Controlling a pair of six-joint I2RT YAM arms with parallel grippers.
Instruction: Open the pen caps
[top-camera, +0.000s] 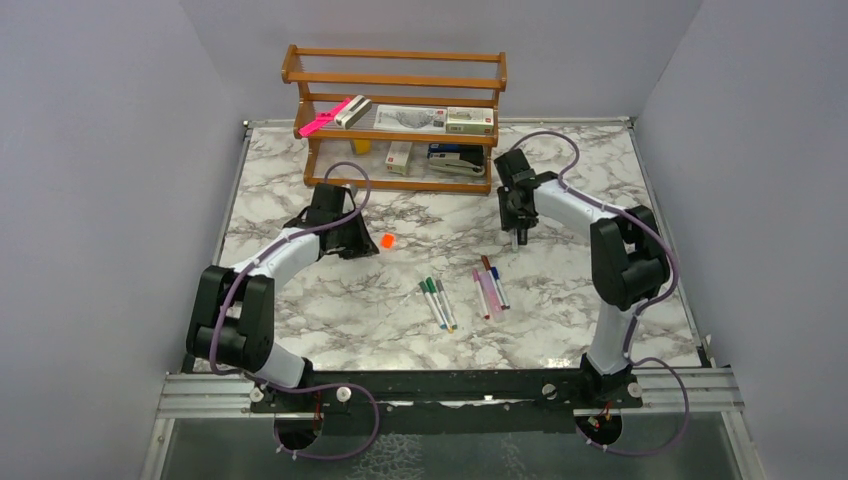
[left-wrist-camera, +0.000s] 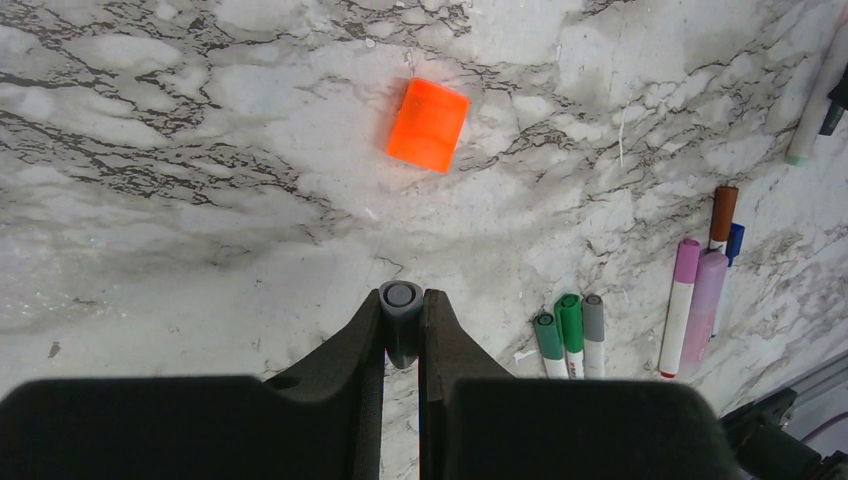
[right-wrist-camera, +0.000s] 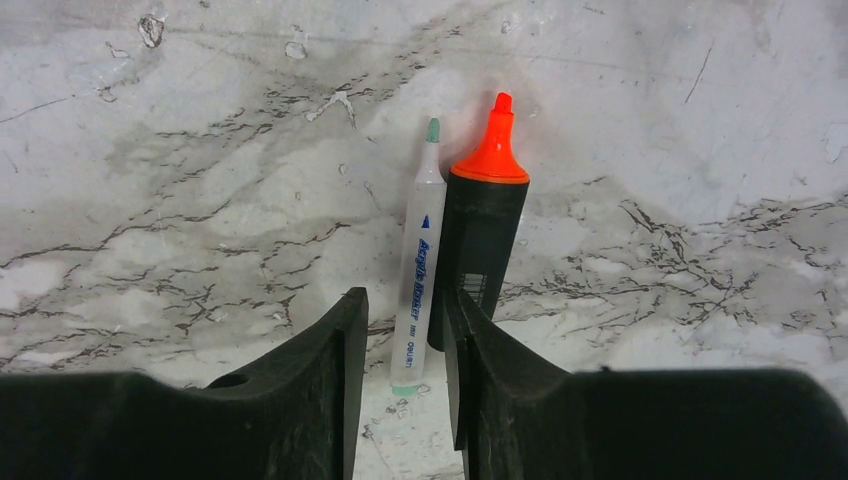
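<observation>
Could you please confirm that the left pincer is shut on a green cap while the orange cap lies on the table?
Not quite: the left wrist view shows the left pincer shut on a grey cap, not green. The orange cap does lie on the table.

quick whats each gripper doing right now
left gripper: shut on a small grey cap.
right gripper: open, holding nothing; an uncapped marker lies on the table in the gap between its fingers.

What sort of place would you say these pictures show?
Probably a robotics test cell: plain grey walls enclose a marble-patterned tabletop bearing a wooden stationery rack, with a black metal mounting rail at its near edge.
</observation>
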